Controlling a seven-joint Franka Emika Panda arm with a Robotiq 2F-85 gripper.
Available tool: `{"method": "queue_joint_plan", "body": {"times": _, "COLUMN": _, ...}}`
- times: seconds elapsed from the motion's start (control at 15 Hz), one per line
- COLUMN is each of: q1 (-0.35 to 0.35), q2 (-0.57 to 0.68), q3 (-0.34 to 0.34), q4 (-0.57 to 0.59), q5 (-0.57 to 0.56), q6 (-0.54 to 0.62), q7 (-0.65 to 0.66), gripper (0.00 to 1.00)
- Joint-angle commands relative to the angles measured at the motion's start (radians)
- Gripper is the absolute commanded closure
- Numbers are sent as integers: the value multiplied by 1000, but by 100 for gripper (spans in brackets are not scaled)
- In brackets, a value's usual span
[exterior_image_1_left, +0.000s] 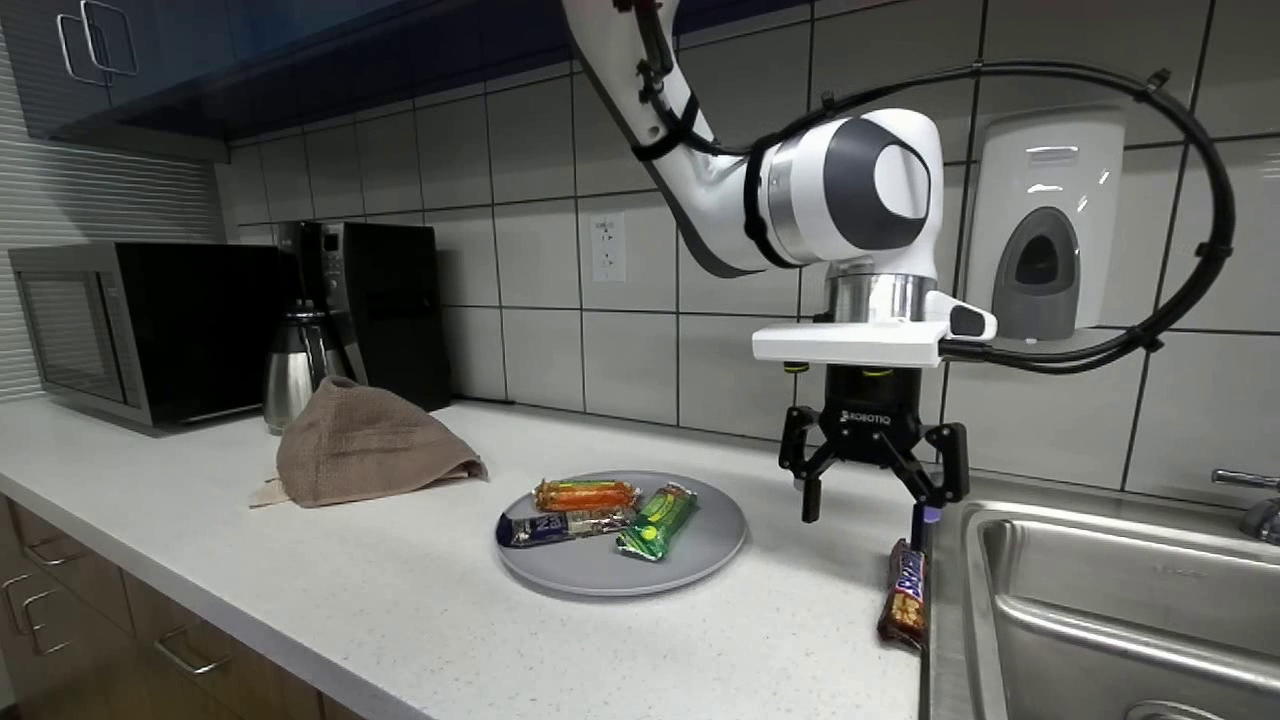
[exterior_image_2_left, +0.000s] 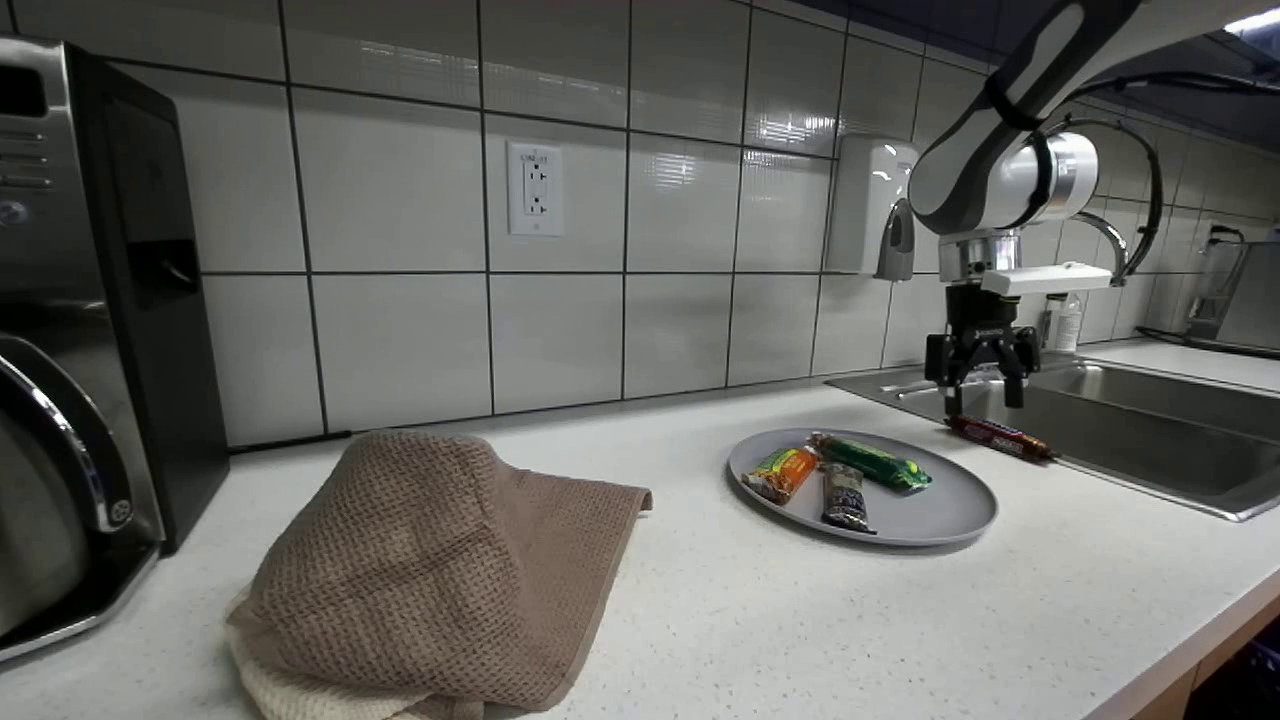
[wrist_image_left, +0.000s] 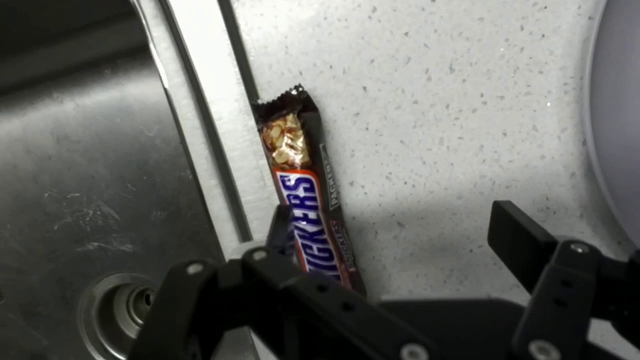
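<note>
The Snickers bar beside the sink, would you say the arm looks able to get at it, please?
Probably yes: the end effector stands open close to the Snickers bar, with nothing lying on it. In the wrist view, though, one finger overlaps it, so shifting towards the sink first may help.

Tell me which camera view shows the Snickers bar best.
The wrist view: the Snickers bar appears largest and most legible there, although the pincer hides part of it. Both exterior views show it smaller, lying beside the sink.
</note>
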Motion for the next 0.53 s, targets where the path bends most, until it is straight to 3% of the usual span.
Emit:
{"method": "queue_joint_plan", "body": {"times": 0.0, "q1": -26, "q2": 40, "q3": 9, "q4": 60, "q5": 6, "q6": -7, "q7": -25, "gripper": 0}}
{"method": "queue_joint_plan", "body": {"times": 0.47, "q1": -48, "q2": 87, "q3": 16, "q4": 103, "q5": 20, "q6": -8, "q7": -33, "gripper": 0}}
